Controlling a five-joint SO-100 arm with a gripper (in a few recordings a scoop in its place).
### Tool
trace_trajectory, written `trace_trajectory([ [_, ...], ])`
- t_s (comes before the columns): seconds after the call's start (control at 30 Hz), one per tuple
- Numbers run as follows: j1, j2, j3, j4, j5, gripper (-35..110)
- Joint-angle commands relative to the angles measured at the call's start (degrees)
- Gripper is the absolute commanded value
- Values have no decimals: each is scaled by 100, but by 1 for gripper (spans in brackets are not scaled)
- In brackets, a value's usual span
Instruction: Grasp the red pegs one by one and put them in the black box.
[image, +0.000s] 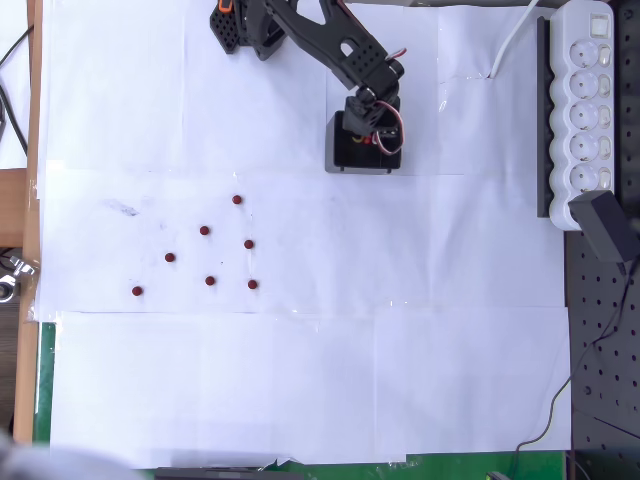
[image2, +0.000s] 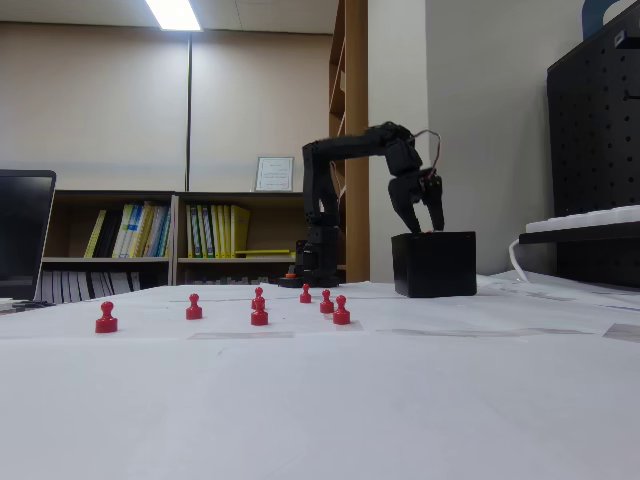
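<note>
Matt white paper sheets (image: 300, 370), glossy red pegs (image2: 259, 314)

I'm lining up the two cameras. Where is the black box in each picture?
Overhead view: the black box sits upper middle, partly under the hand.
Fixed view: the black box stands right of centre, under the hand.
Shared landmark: the white power strip, far right in both.

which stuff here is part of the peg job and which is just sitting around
Part of the job:
seven red pegs on the white paper
black box
gripper above the box

Just lying about:
white power strip
black perforated board
laptop
bookshelf
</note>
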Motion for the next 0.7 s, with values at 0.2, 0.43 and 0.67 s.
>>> trace_trajectory([
  [0.2, 149, -562, 62, -246, 0, 16],
  [0.43, 598, -1397, 861, 378, -114, 21],
  [0.67, 2127, -2329, -62, -316, 1257, 20],
])
